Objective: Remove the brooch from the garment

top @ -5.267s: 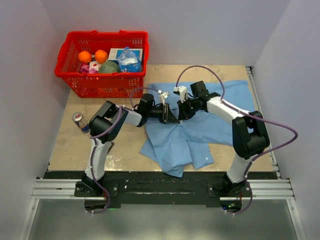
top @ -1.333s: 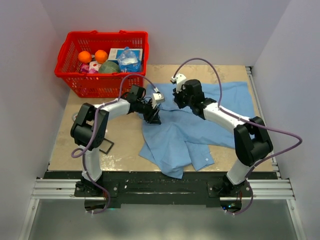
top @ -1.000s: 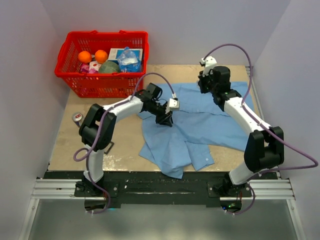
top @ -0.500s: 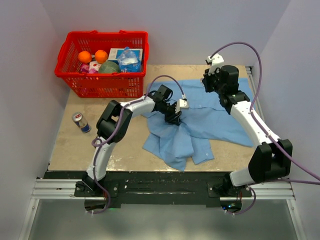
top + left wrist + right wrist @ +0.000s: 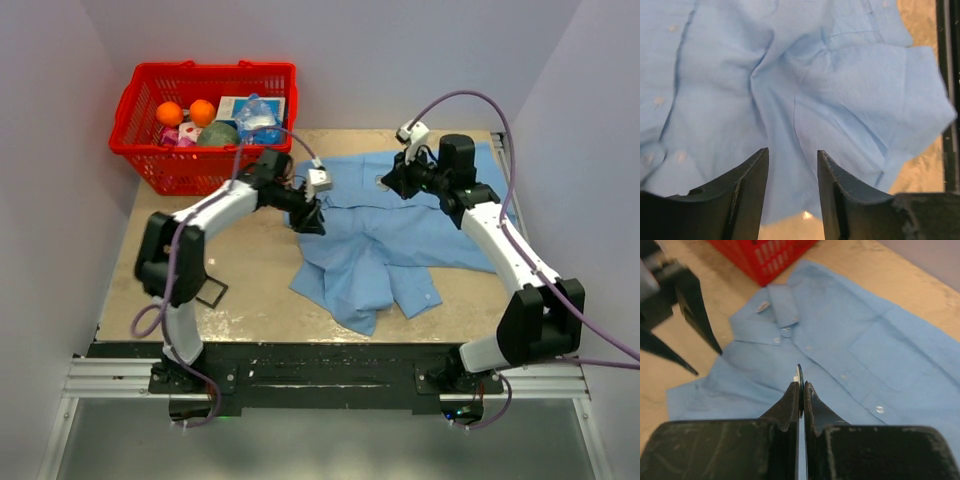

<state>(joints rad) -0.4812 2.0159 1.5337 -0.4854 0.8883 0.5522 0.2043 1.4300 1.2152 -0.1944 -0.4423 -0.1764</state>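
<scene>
Two grippers were over the garment (image 5: 400, 240), so going left to right. Well off to the left of the left gripper's jaws sat a red basket (image 5: 210, 172) of groceries, and a black square frame (image 5: 210, 293) lay on the table (image 5: 255, 285). Next, the left gripper (image 5: 791, 154) had its jaws spread apart with nothing between them. It hung over rumpled blue cloth, with some small white buttons (image 5: 659, 101) off to the jaws' left in the wrist view. Then the right gripper (image 5: 801, 384) was held above the cloth. Its jaws were pinched together on a thin dark sliver with a bit of white on it, pretty sure that was the brooch (image 5: 799, 372) seen edge-on. Beyond those jaws lay the collar (image 5: 782, 305) and the button front. From the wrist view the brooch looked clear of the cloth.
</scene>
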